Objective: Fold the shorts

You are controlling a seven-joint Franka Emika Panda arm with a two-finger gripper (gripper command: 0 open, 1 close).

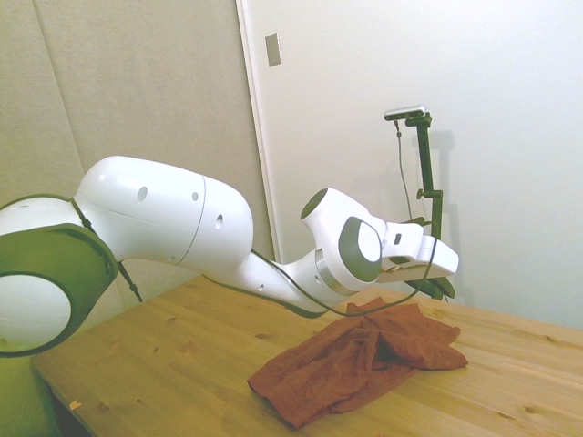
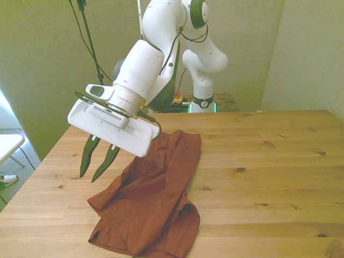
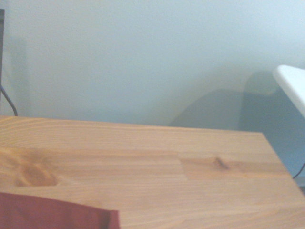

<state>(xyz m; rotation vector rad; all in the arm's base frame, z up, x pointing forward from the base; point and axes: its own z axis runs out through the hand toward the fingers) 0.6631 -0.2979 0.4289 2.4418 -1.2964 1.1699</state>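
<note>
The shorts (image 2: 156, 193) lie rumpled on the wooden table (image 2: 269, 161), a rust-orange heap stretching from the table's middle toward its near edge. In the side view the shorts (image 1: 364, 360) sit just below the arm's white hand. My gripper (image 2: 90, 177) hangs tilted in the air off the shorts' edge toward the front view's left. Its two dark green fingers (image 2: 107, 161) stand a little apart with nothing between them and touch no cloth. A corner of the shorts (image 3: 52, 212) shows in the wrist view on bare wood.
The table's edge (image 2: 48, 156) runs close beside the gripper at the front view's left, with a white piece of furniture (image 2: 8, 145) beyond it. Bare wood spreads to the front view's right of the shorts. A wall stands behind the table's far side in the side view.
</note>
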